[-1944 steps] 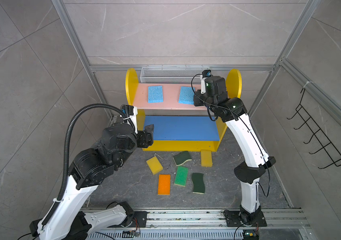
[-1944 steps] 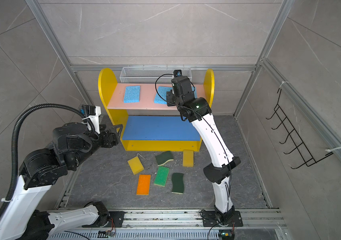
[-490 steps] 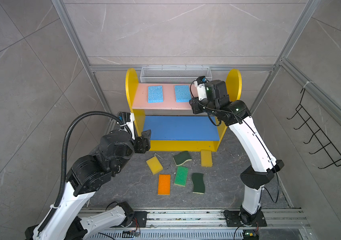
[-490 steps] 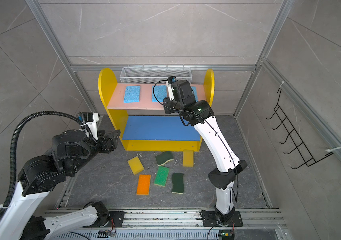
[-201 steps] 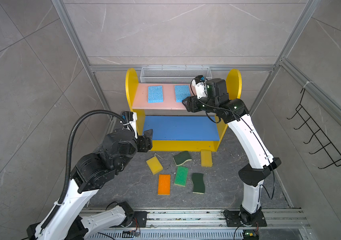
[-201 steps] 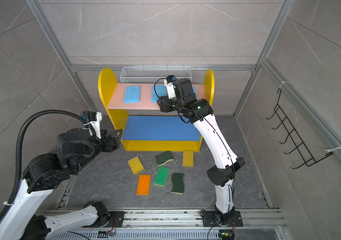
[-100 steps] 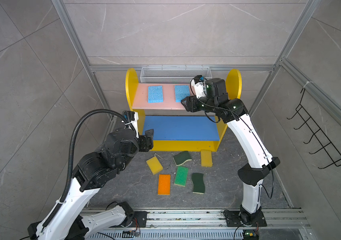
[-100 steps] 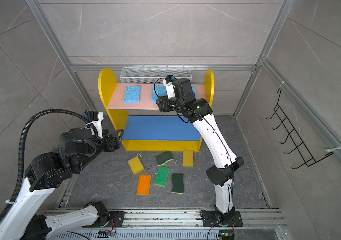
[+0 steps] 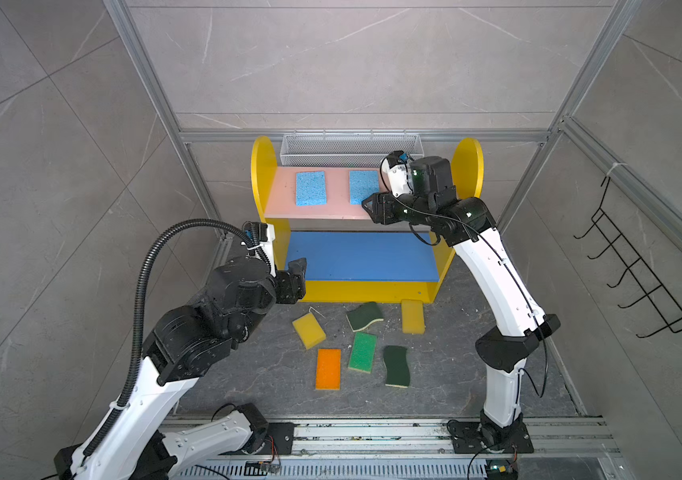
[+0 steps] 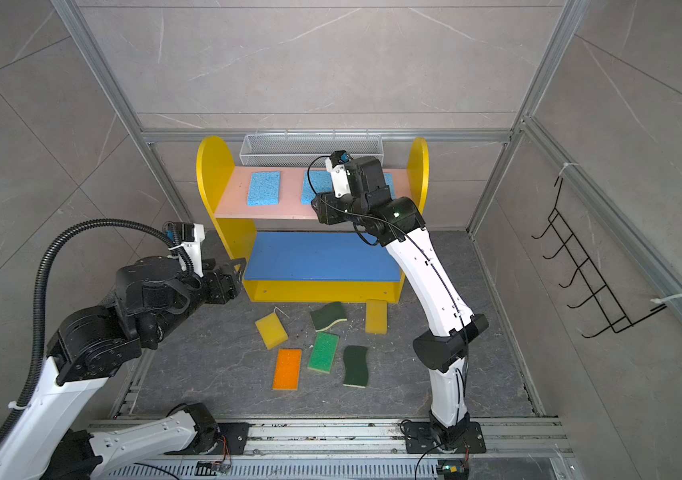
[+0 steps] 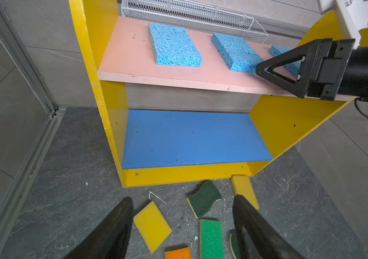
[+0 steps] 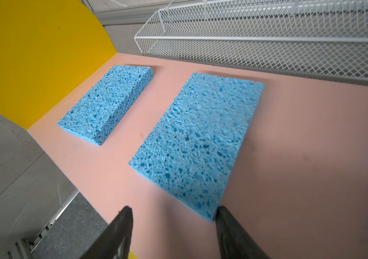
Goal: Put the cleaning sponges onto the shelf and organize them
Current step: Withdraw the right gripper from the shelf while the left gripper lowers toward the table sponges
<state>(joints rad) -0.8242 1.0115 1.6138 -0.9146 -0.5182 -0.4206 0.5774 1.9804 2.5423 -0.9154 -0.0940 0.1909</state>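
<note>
The shelf (image 9: 469, 165) holds three light blue cleaning sponges on its pink board: one at the left (image 9: 310, 188), one in the middle (image 9: 363, 186), and a third (image 11: 285, 57) mostly hidden behind my right arm. My right gripper (image 12: 174, 215) is open at the board's front edge. One of its fingertips (image 12: 222, 216) touches the middle sponge's near corner. Several more sponges lie on the floor before the shelf, among them yellow (image 9: 308, 330), orange (image 9: 328, 369) and bright green (image 9: 362, 352). My left gripper (image 11: 182, 201) hangs open above them, holding nothing.
A white wire-mesh basket (image 9: 347, 147) sits behind the pink board. The blue middle board (image 9: 362, 257) is bare. A black hook rack (image 9: 638, 270) hangs on the right wall. Metal frame posts stand close to both shelf sides.
Since the oldest frames my right gripper has drawn back from over the pink board to its front edge, and the middle blue sponge lies slightly further left. In the last second little has moved.
</note>
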